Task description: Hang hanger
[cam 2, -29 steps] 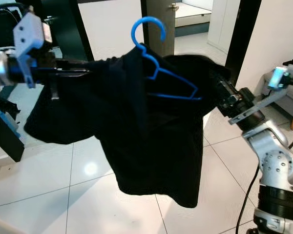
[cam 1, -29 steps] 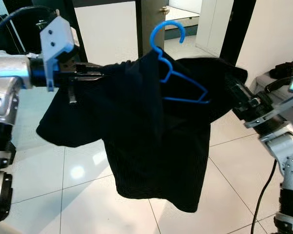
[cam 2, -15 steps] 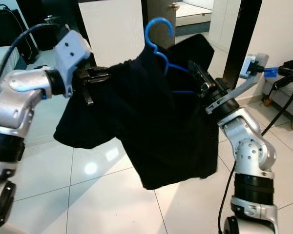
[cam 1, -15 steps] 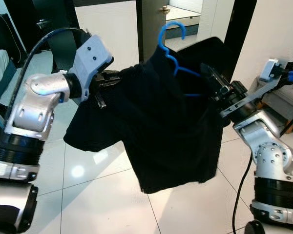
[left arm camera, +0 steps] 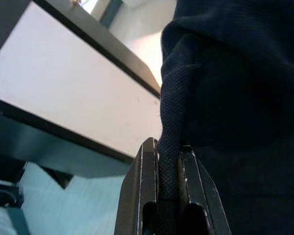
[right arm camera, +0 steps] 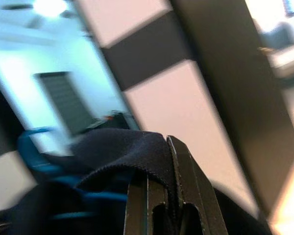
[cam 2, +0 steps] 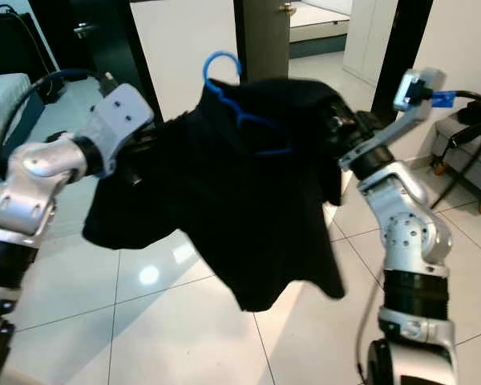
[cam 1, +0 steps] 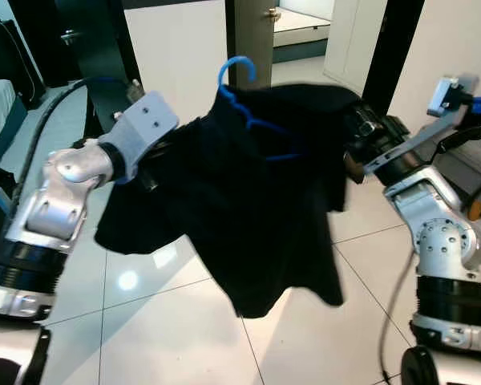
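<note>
Carrying step: my left gripper (left arm camera: 161, 196) and right gripper (right arm camera: 159, 196) each pinch a hem of the black shirt (cam 1: 256, 200) stretched between them, blue hanger (cam 1: 239, 88) seemingly threaded inside; next, find a rail for its hook.

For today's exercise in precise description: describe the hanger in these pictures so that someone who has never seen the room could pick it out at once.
Find the black garment stretched in mid-air between the left gripper and the right gripper, each pinching one edge of it. At its top middle sits the hanger, its hook rising above the cloth. It is bright blue plastic, the only blue shape against the black fabric.
</note>
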You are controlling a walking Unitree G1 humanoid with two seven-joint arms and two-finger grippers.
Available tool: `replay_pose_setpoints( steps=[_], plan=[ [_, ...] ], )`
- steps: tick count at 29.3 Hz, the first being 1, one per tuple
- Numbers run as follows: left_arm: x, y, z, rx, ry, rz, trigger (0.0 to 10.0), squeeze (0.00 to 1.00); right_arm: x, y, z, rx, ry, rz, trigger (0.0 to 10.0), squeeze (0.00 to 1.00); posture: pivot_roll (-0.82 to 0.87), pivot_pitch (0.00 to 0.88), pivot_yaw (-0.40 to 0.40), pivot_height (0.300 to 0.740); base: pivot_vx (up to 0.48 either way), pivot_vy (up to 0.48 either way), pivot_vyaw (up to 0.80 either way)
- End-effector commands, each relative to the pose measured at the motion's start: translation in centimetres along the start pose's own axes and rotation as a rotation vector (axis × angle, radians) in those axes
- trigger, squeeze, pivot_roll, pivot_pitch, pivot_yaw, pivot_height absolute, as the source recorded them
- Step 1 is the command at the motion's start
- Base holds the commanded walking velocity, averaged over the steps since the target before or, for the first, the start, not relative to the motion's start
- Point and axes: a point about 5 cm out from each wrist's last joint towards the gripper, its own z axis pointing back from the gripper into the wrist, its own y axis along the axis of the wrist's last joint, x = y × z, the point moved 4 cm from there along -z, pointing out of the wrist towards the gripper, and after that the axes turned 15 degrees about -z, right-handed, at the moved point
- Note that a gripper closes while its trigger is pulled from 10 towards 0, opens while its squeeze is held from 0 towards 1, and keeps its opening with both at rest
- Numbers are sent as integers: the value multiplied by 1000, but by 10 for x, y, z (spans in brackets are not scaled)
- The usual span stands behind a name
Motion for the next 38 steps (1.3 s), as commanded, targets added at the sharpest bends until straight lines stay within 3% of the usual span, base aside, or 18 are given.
replay_pose_setpoints(
  steps=[1,10,11,12,13,14,15,17,19,22,25,27,28,29,30,32,36,38],
  plan=[
    [-3,-10,6,-65,3,-35,0,0,9,14,2,66,-50,17,0,0,-3,0,29,740,0,0,0],
    [-14,-10,8,-65,86,-15,0,0,-13,-13,3,-59,58,-10,0,0,-8,0,33,740,0,0,0],
    [-19,-1,4,-30,147,-3,0,0,-34,-47,4,-155,131,-50,0,0,-13,0,36,740,0,0,0],
    [-19,-1,4,-30,147,-3,0,0,-34,-47,4,-155,131,-50,0,0,-13,0,36,740,0,0,0],
    [-23,6,2,-5,194,10,0,0,-52,-71,6,-221,189,-84,0,0,-13,0,36,740,0,0,0],
    [-23,6,2,-5,194,10,0,0,-52,-71,6,-221,189,-84,0,0,-13,0,36,740,0,0,0],
    [-28,13,0,19,243,20,0,0,-74,-96,9,-284,257,-131,0,0,-13,0,36,740,0,0,0],
    [-28,13,0,19,243,20,0,0,-74,-96,9,-284,257,-131,0,0,-13,0,36,740,0,0,0],
    [-30,25,-3,57,309,38,0,0,-107,-124,11,-341,336,-222,0,0,-17,0,36,740,0,0,0],
    [-28,31,-6,85,341,69,0,0,-125,-137,13,-375,377,-267,0,0,-21,0,35,740,0,0,0],
    [-21,39,-9,132,333,111,0,0,-129,-150,18,-422,386,-253,0,0,-23,0,28,740,0,0,0],
    [-15,46,-12,177,305,112,0,0,-121,-156,20,-445,354,-216,0,0,-24,0,27,740,0,0,0],
    [-15,48,-11,196,296,100,0,0,-110,-155,19,-444,317,-164,4706,0,-24,0,26,740,0,0,0],
    [-15,49,-10,207,291,91,0,0,-102,-154,19,-441,292,-128,4706,0,-25,0,27,740,0,0,0],
    [-15,49,-9,215,284,79,0,0,-93,-149,17,-427,262,-112,10000,0,-25,0,27,740,0,0,0],
    [-16,49,-9,217,285,74,0,0,-89,-145,17,-416,245,-108,10000,0,-27,0,26,740,0,0,0],
    [-20,41,-3,226,279,18,0,0,-53,-109,13,-318,129,-19,10000,0,-33,0,27,740,0,0,0],
    [-22,39,-2,226,277,-8,0,0,-44,-99,13,-296,104,3,10000,0,-33,0,27,740,0,0,0]
  ],
)
